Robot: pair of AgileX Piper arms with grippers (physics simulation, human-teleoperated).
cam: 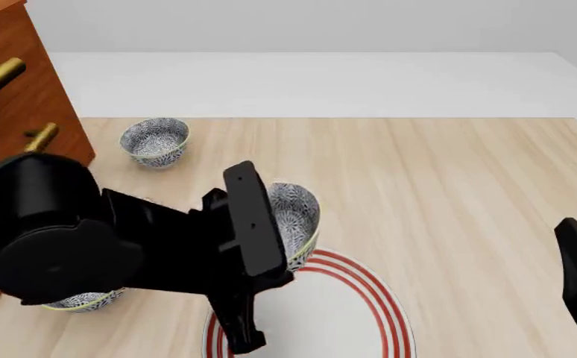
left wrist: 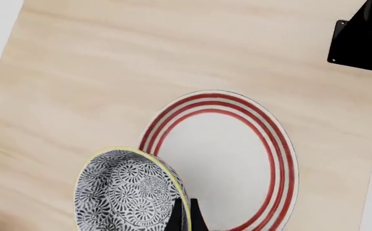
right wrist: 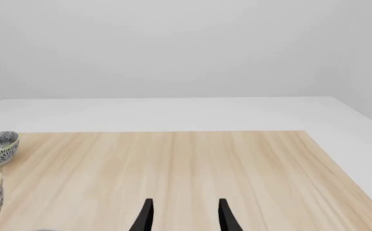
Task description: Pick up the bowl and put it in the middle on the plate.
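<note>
Front view: table (cam: 467,171), then the plate (cam: 368,328) at its near edge. Left gripper (left wrist: 184,215) has its fingers pinched on the bowl's (cam: 297,215) rim, holding it tilted above the plate's far-left rim. Right gripper (right wrist: 184,214) (well right of the plate) is open, holding nothing.

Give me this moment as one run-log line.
phase: carry | left gripper: shut on bowl rim, bowl tilted at plate edge, not yet centred | right gripper: open, idle | two other bowls on table
</note>
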